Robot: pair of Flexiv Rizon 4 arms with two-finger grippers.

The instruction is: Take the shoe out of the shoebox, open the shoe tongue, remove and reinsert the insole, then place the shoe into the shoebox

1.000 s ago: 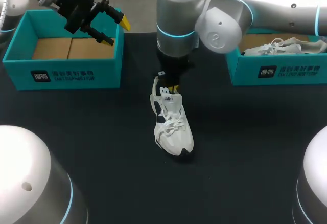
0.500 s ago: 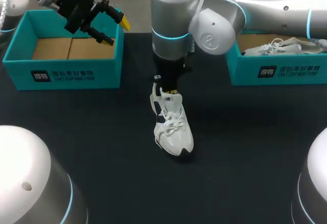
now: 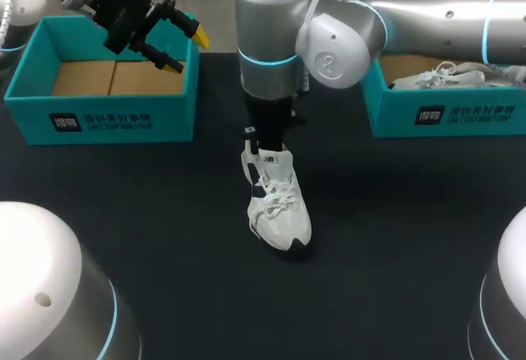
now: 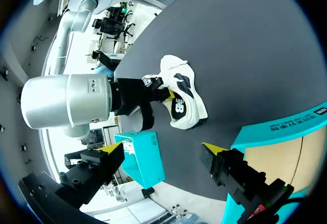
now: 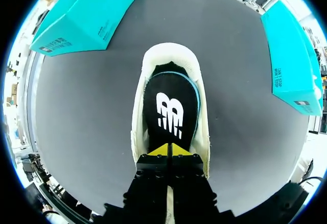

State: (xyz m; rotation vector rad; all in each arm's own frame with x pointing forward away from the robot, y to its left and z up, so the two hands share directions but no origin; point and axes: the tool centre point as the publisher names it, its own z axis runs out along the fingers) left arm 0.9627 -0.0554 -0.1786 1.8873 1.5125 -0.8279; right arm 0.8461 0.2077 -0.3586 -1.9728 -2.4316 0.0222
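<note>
Our right gripper (image 5: 168, 150) pinches the insole (image 5: 170, 109) at the tongue of the shoe (image 3: 278, 204). Left gripper (image 3: 186, 52) (fingers spread) hangs well away from it.

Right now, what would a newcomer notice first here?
The white shoe at mid-table, with the right gripper, tips together, at the tongue end of its black insole. Then the left gripper, open above the left teal shoebox.

left end effector (image 3: 187, 52) splayed, right (image 5: 169, 150) apparently pinched
</note>
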